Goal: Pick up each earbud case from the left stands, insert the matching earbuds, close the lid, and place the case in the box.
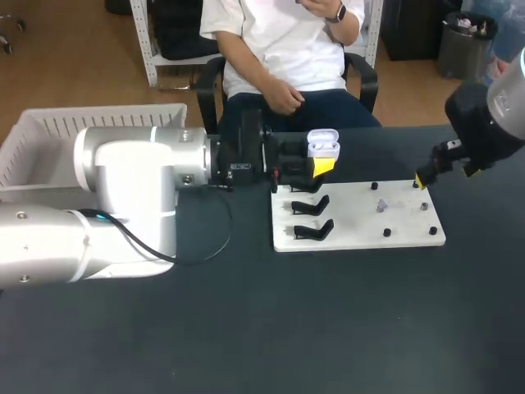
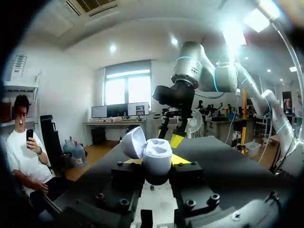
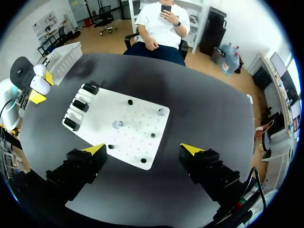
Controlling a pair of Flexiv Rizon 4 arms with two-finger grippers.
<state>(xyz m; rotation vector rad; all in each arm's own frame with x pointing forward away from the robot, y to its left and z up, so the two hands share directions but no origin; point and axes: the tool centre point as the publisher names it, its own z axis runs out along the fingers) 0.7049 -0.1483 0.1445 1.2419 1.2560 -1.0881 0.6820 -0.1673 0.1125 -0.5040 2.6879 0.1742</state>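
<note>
A white earbud case (image 1: 323, 146) with its lid open is held upright in my left gripper (image 1: 325, 160), just above the far left corner of the white board (image 1: 361, 238). In the left wrist view the case (image 2: 157, 158) sits between the yellow tips, both fingers pressing its sides, with the lid (image 2: 134, 141) tipped back. Black stands (image 1: 312, 217) line the board's left side with nothing on them. Two small earbuds (image 3: 116, 124) (image 3: 162, 112) rest on the board (image 3: 137, 142). My right gripper (image 1: 422, 179) hangs open above the board's far right corner, its fingers (image 3: 95, 149) spread wide and holding nothing.
A white slatted basket (image 1: 49, 135) stands at the table's far left corner. Small black pegs (image 1: 386, 232) dot the right half of the board. Dark bare tabletop (image 1: 328, 328) lies in front of the board.
</note>
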